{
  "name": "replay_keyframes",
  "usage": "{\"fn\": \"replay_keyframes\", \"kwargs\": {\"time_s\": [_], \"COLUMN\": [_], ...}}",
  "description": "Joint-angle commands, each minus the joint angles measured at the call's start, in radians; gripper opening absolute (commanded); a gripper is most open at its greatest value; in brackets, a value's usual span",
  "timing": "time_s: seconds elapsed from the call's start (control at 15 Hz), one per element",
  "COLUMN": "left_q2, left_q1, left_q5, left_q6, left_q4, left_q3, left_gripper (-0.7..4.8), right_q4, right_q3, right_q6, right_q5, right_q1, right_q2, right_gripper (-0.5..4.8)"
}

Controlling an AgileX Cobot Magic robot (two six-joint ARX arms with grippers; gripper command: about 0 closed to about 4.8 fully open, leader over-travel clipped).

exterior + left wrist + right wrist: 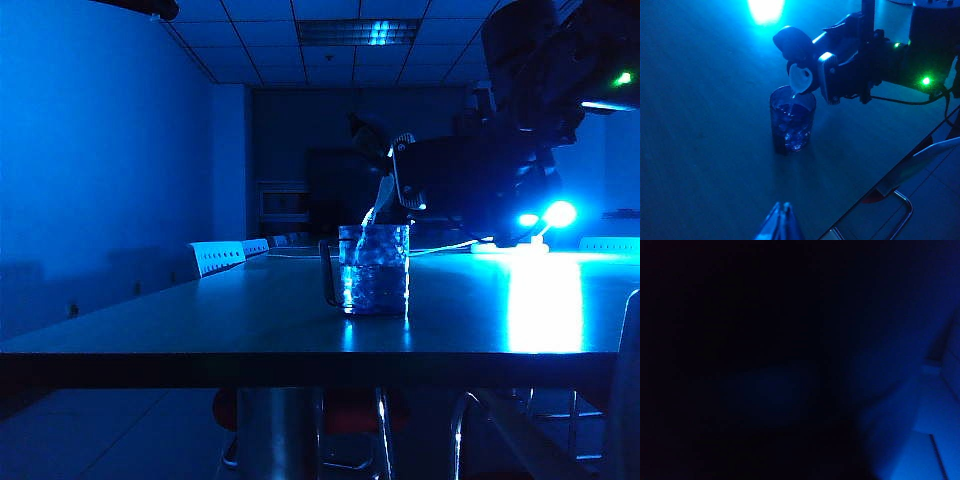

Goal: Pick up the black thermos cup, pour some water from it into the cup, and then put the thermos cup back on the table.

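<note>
Nearest to us in the left wrist view, the left gripper [781, 222] hangs high over the near part of the table, its two fingertips pressed together with no gap and nothing between them, well apart from everything else. Beyond it spreads the long, smooth wooden table [150, 330], washed deep blue by the room's light, with its dark front edge facing the exterior camera. Near the middle of that surface stands the short, clear glass cup with dimpled, faceted walls [374, 268], upright, its thin dark loop handle on the left side in the exterior view; we see liquid glinting inside it [792, 120]. Directly above its rim hangs the tall, dark, matte black thermos cup [840, 65], tipped far over so that it lies almost level, its pale mouth pointing down at the glass and its open dark flip lid sticking up and away from it, and a thin pale stream runs from the spout into the glass. The right gripper [470, 180] clamps the thermos body from the right side of the exterior view, its arm reaching in from there with small green lights on it. The right wrist view is almost wholly dark, and we cannot make out anything in it. Farthest off, a bright lamp [558, 213] glares on the table's far right.
</note>
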Motion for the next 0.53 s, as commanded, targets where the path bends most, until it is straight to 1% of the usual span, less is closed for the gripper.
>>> {"fn": "replay_keyframes", "kwargs": {"time_s": [0.07, 0.13, 0.4, 0.53], "left_q2": [-0.002, -0.001, -0.001, -0.001], "left_q1": [-0.001, -0.001, -0.001, -0.001], "left_q5": [0.008, 0.008, 0.008, 0.008], "left_q6": [0.000, 0.000, 0.001, 0.000], "left_q4": [0.010, 0.010, 0.011, 0.020], "left_q3": [0.008, 0.008, 0.008, 0.008], "left_gripper": [-0.06, -0.06, -0.06, -0.06], "right_q4": [0.064, 0.064, 0.062, 0.063], "right_q3": [0.015, 0.015, 0.014, 0.014], "right_q6": [0.051, 0.098, 0.356, 0.417], "right_q5": [0.005, 0.005, 0.020, 0.020], "right_q1": [0.001, 0.001, 0.002, 0.002], "right_q2": [-0.016, -0.016, -0.016, -0.016], "right_gripper": [1.03, 1.03, 1.03, 1.03]}}
